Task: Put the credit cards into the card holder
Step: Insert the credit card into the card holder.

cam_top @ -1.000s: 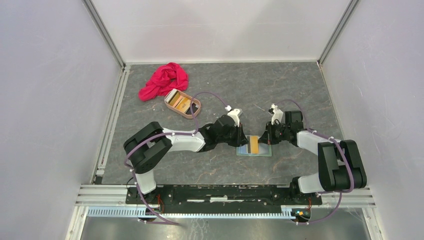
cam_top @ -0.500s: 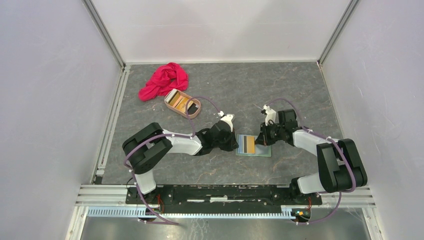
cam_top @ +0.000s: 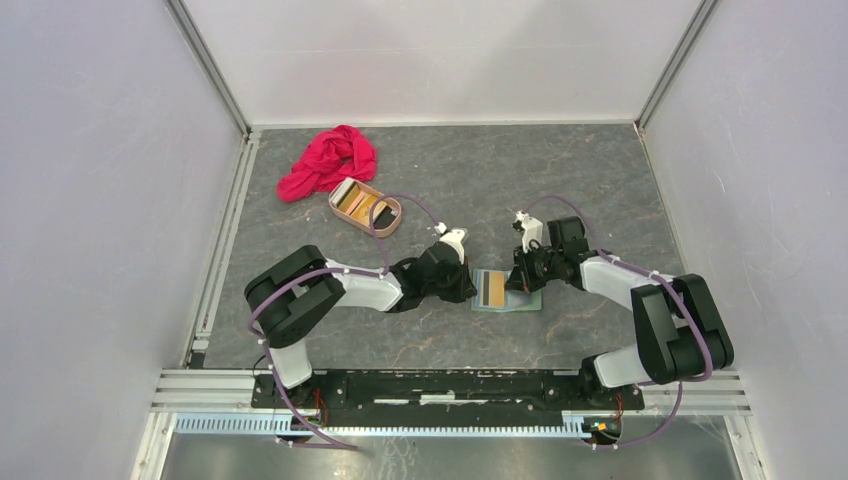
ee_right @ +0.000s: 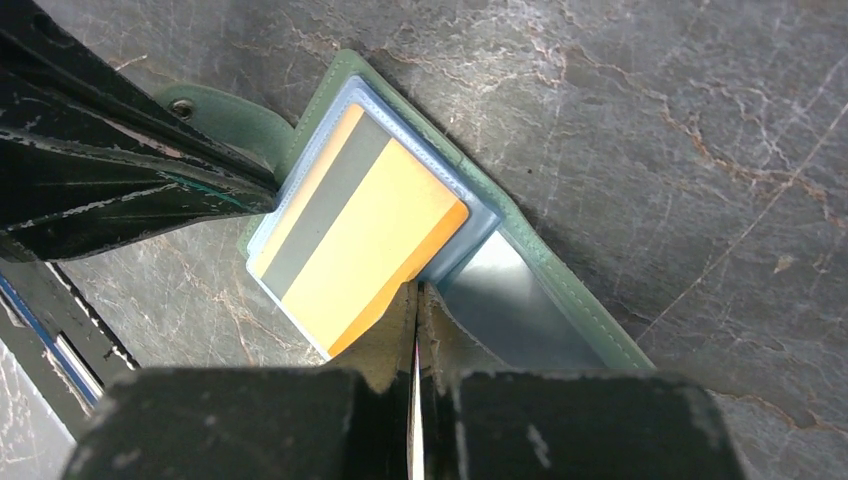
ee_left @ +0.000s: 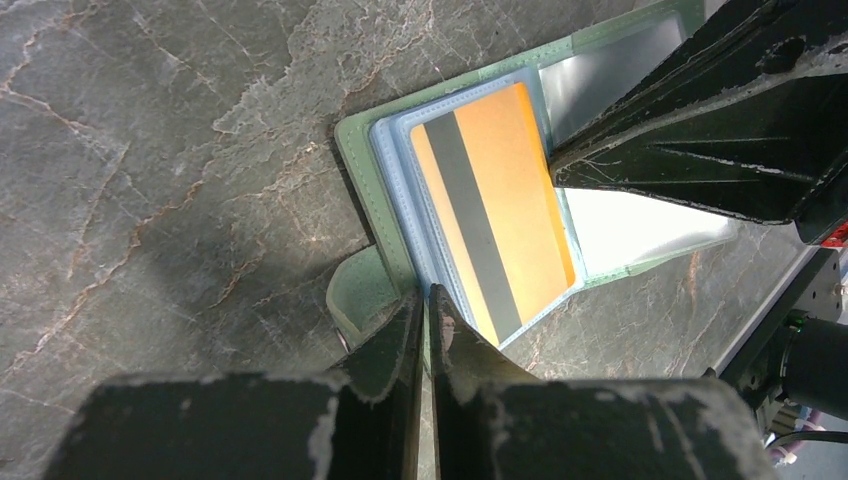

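Right gripper (ee_right: 417, 292), jaws pressed together, is pushing the orange card (ee_right: 370, 235) into the card holder (ee_right: 555, 280), left gripper (ee_left: 424, 296) pinching its edge; next, seating it fully.

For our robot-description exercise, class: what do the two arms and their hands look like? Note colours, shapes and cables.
The left arm and right arm have bulky black joint housings and white links. A thin purple cable loops along each. The left hand and right hand have black, wedge-shaped fingers with scuffed, pale-worn edges.
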You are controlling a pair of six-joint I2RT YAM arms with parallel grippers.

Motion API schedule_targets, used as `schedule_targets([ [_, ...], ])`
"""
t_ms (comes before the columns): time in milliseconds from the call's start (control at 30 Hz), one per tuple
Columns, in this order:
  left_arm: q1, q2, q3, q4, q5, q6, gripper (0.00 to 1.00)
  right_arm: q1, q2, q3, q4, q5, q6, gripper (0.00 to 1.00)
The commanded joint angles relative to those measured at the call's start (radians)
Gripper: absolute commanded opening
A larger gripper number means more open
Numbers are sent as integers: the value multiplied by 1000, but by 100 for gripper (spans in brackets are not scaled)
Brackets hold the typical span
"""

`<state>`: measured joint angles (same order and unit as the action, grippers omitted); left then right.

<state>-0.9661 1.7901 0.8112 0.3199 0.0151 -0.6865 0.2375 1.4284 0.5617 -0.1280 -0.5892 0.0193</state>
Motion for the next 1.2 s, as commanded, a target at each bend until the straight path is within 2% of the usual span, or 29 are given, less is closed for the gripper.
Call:
schedule_targets([
  [0,3,2,-15,-5,10,1,12,25,-3,41,-1,-27,-50,2],
  [133,3,-22,-10,-27,-10,12,12,17,-70,54,-47,80,-108,7],
  [267,4,-51,-10,-51,-12,27,12,10,-207,20,-46,134,-173,17],
  [333,4,-68,-8,-61,-12,33,12,9,-267,-3,-35,113,-210,20],
  [433,5,-106,-9,-68,-12,35,12,9,-305,-33,-15,-16,-278,23],
  [533,4,-155,-11,-55,-1,24,12,10,-261,-38,6,-132,-306,21],
  [633,4,-192,-27,11,49,-20,12,8,-156,20,-37,-201,-312,11],
  [700,7,-188,-48,83,87,-71,16,5,-98,57,-66,-226,-317,8],
  [900,20,-111,-84,235,154,-180,21,-39,-26,38,-22,-301,-261,7],
  [1167,36,-46,-41,194,143,-148,25,-89,-6,28,-24,-347,-276,7],
])
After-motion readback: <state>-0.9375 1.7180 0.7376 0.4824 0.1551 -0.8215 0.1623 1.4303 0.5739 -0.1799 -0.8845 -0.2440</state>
